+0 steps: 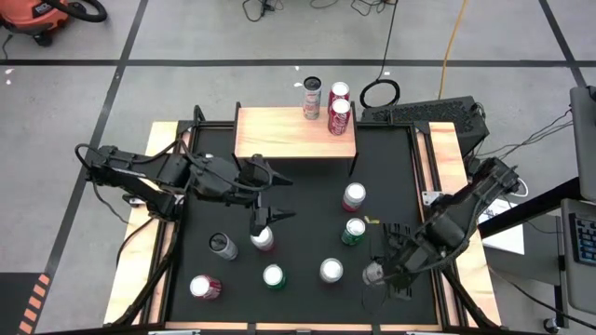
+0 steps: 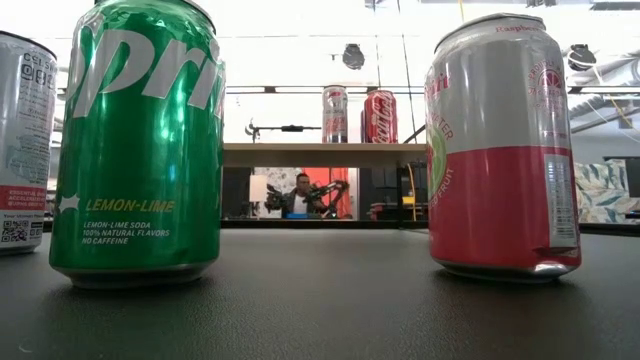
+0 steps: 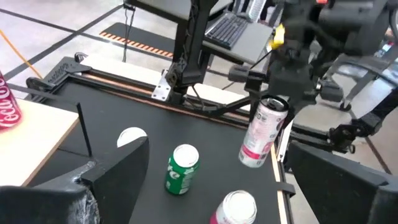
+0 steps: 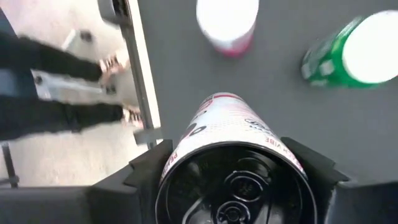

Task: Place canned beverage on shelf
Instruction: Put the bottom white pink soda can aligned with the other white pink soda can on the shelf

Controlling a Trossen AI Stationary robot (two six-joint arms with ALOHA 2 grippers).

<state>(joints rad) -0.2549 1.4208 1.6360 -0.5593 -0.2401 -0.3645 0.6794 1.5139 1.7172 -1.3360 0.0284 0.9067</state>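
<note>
On the black table (image 1: 307,205), cans are scattered in front of the shelf (image 1: 279,135), where 3 cans (image 1: 326,102) are set. A pink-and-white can (image 3: 264,130) is clamped by the right gripper (image 1: 377,273) at the near right. Next, it must be carried to the shelf's free plank. The left gripper (image 1: 265,200) is held spread wide near the centre.

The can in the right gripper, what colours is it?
The can is silver-white with a pink lower band, clearest in the left wrist view.
</note>
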